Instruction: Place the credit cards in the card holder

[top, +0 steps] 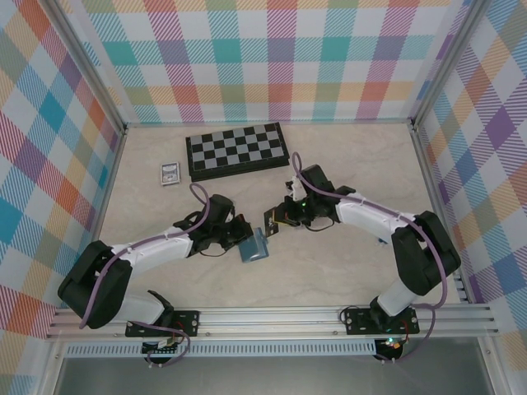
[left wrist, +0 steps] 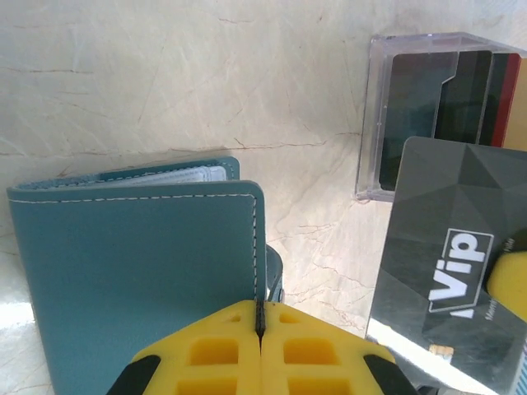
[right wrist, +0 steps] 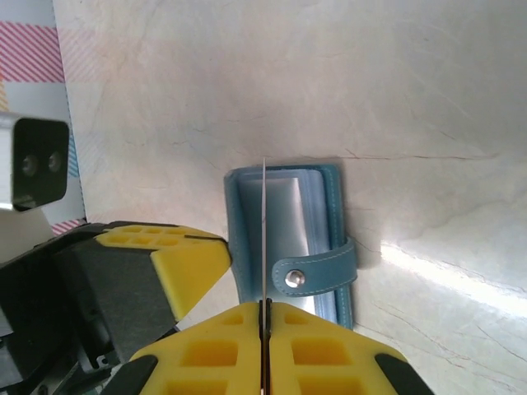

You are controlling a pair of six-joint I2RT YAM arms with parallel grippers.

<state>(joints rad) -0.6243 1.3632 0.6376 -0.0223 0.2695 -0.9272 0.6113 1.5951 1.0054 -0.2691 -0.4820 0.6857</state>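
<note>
We find the card holder (top: 254, 246) at centre frame, long axis near vertical in the right wrist view, left gripper (left wrist: 259, 329) shut above its cover; the right gripper (right wrist: 265, 317) pinches a dark credit card (left wrist: 445, 271) edge-on.

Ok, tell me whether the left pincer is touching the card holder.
Not touching. The left wrist view shows the left pincer shut above the cover edge of the card holder.

1 card holder (top: 254, 247), 1 chessbd (top: 237, 151), 1 box (left wrist: 370, 123)
</note>
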